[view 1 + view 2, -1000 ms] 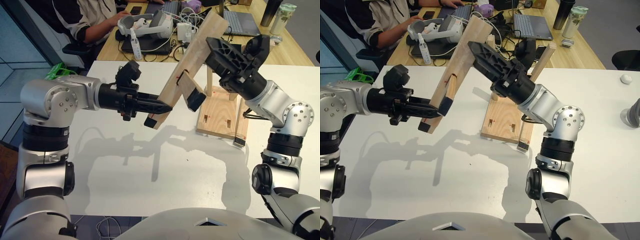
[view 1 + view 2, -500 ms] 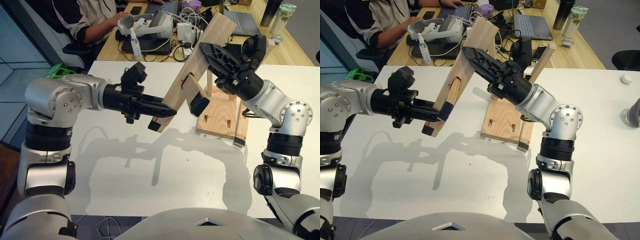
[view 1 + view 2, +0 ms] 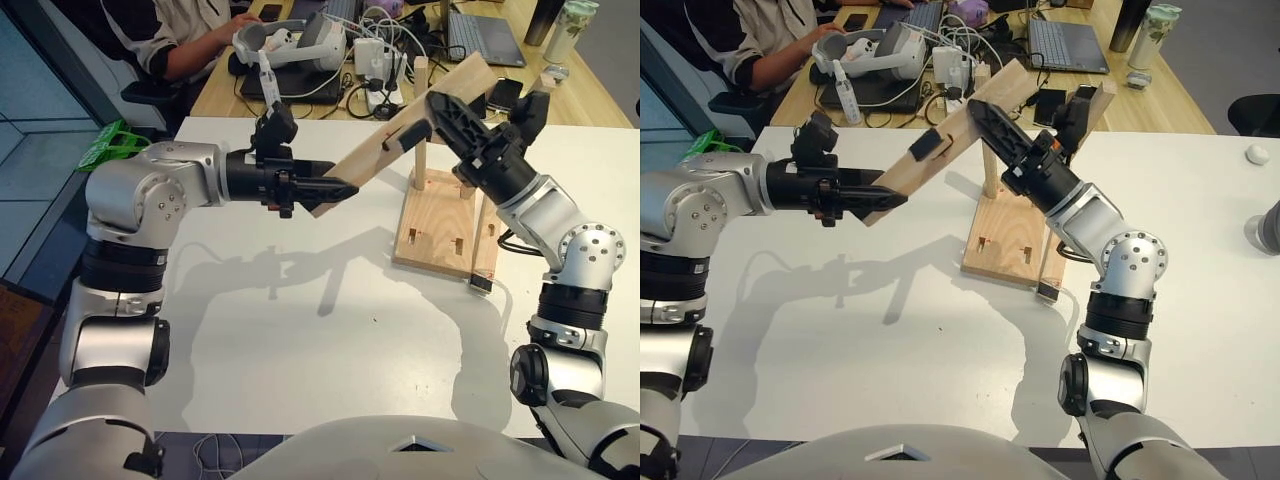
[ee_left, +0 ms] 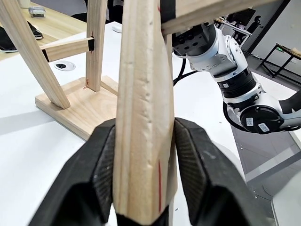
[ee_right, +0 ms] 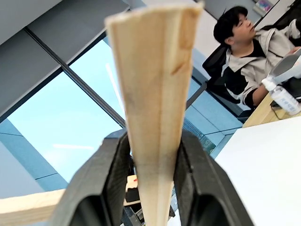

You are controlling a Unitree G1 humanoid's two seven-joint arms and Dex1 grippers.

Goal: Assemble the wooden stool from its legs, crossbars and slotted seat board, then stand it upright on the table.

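Note:
A long wooden leg [image 3: 365, 165] with a short black-tipped crossbar stub [image 3: 397, 140] hangs slanted in the air over the white table. My left gripper [image 3: 335, 190] is shut on its lower end, and the left wrist view shows the fingers [image 4: 103, 165] pressed on both sides of the wood. My right gripper [image 3: 445, 105] is shut on the upper part of the same leg [image 5: 153, 94]. Below and to the right, the seat board [image 3: 440, 240] lies flat with an upright leg [image 3: 419, 165] and a leaning leg [image 3: 487, 225] set in it.
Behind the table a wooden desk [image 3: 230, 95] carries a headset [image 3: 300, 40], a laptop [image 3: 1065, 45], cables and a bottle [image 3: 562, 25]; a person sits there. A small white object [image 3: 1257, 153] lies at the far right. The near table [image 3: 330, 350] is bare.
The held leg has swung from a steep tilt to a flatter slant. Its lower end moved away from me with the left gripper. Both grippers stay shut on it.

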